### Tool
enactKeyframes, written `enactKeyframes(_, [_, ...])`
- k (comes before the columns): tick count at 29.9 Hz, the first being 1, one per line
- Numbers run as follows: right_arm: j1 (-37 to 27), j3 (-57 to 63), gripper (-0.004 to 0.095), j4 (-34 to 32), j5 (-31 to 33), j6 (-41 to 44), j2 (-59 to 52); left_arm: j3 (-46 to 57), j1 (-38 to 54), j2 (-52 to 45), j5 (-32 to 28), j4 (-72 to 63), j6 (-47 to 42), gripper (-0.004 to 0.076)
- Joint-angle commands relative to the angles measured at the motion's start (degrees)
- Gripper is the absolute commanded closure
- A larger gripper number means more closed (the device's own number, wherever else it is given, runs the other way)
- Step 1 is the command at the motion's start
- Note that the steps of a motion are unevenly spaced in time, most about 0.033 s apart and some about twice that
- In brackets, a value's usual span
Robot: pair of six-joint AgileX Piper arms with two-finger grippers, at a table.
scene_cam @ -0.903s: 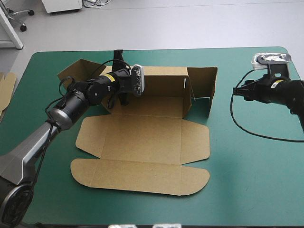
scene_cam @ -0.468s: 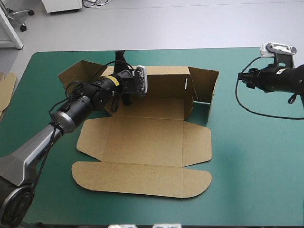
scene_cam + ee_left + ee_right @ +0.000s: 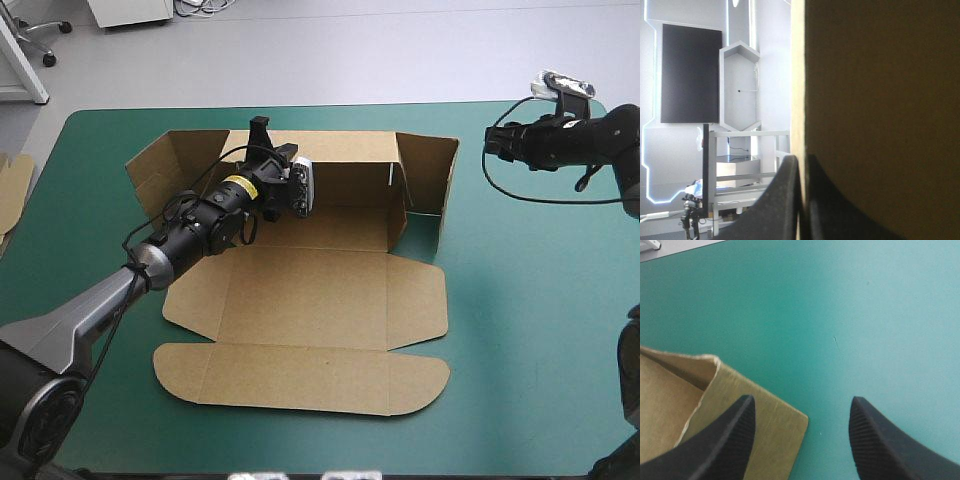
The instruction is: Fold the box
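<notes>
My left gripper (image 3: 801, 165) pinches the raised rear wall of the brown cardboard box (image 3: 310, 290), its long axis lying along the far edge of the teal-green table (image 3: 520, 300). My right gripper (image 3: 801, 412) hangs spread.

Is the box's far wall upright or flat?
Upright: the brown cardboard box's far wall stands, its edge pinched in the left gripper; front flaps lie flat.

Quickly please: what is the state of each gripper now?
Left gripper: shut on the box, gripping its raised far wall.
Right gripper: open, holding nothing, by a corner of the box.
</notes>
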Motion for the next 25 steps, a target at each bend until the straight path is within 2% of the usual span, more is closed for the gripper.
enactKeyframes(1, [-0.42, -5.14, 0.0431, 3.93, -2.70, -1.31, 1.87, 1.46, -0.18, -2.23, -10.08, -0.58, -0.44, 0.0738])
enactKeyframes(3, [-0.42, -7.25, 0.0444, 4.75, -2.70, -1.44, 4.23, 2.44, -0.24, -2.23, -12.73, -0.58, -0.33, 0.0738])
enactKeyframes(12, [0.42, -17.88, 0.0451, 10.49, 1.42, -1.25, 14.40, 2.89, -0.32, -2.23, -13.93, -0.70, -0.32, 0.0738])
enactKeyframes(15, [2.39, -22.16, 0.0491, 9.34, 3.51, -0.06, 17.00, 2.89, -0.32, -2.21, -13.78, -0.59, -0.23, 0.0738])
enactKeyframes(21, [7.38, -26.70, 0.0534, -0.16, 5.79, 4.38, 19.94, 2.89, -0.32, -2.21, -13.78, -0.59, -0.23, 0.0738])
enactKeyframes(25, [7.71, -26.70, 0.0535, 1.12, 8.02, 4.49, 19.94, 2.89, -0.32, -2.21, -13.78, -0.59, -0.23, 0.0738])
